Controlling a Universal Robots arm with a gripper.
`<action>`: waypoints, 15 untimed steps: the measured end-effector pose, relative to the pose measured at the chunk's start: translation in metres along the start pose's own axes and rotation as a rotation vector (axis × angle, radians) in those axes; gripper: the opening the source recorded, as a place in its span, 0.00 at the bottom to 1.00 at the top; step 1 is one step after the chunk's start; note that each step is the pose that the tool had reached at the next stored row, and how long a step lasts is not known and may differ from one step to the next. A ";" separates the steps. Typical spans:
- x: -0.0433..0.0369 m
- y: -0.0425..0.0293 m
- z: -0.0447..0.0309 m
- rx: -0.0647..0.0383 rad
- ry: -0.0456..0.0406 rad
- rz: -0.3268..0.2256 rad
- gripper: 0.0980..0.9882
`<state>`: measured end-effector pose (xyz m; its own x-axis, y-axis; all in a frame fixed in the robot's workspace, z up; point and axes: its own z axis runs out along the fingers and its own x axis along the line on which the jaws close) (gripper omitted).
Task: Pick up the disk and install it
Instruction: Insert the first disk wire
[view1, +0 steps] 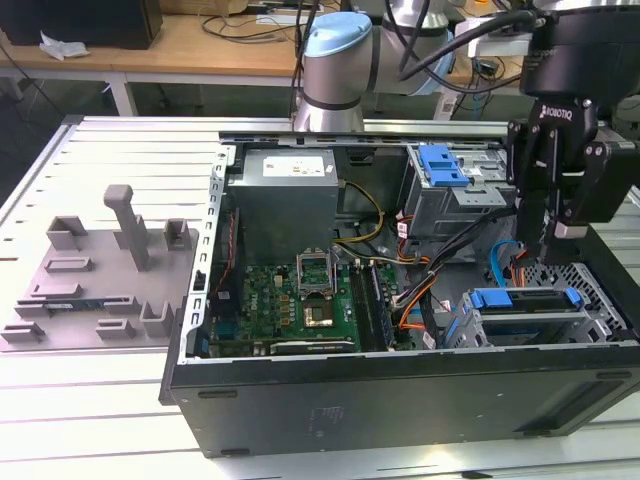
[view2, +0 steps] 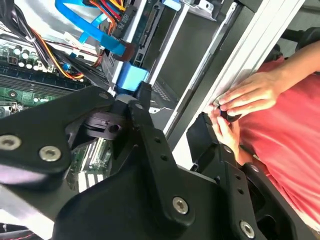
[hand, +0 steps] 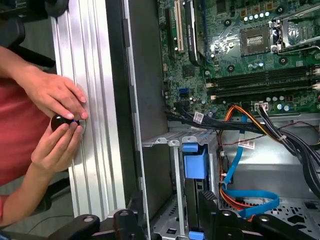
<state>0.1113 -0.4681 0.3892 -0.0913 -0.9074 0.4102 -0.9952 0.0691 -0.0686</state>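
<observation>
Ribbed metal table holds the case, black pincer spread above the blue-framed disk.

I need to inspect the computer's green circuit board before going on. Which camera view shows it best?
The exterior view: nearly the whole circuit board lies open inside the case. The first wrist view shows part of it close up, with its socket and memory slots. The second wrist view shows a green strip beside cables.

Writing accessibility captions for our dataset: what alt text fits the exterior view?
The claw hangs above the blue-framed disk, which sits at the exterior view's right inside an open computer case, its motherboard exposed.
</observation>
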 end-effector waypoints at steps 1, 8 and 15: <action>-0.0031 0.0003 -0.0014 0.001 0.0086 0.000 0.51; -0.0368 0.0005 -0.0166 0.004 0.0412 -0.002 0.35; -0.0480 -0.0314 -0.0175 -0.001 0.0446 -0.004 0.35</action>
<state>0.1464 -0.4195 0.3877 -0.0887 -0.8883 0.4506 -0.9956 0.0659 -0.0661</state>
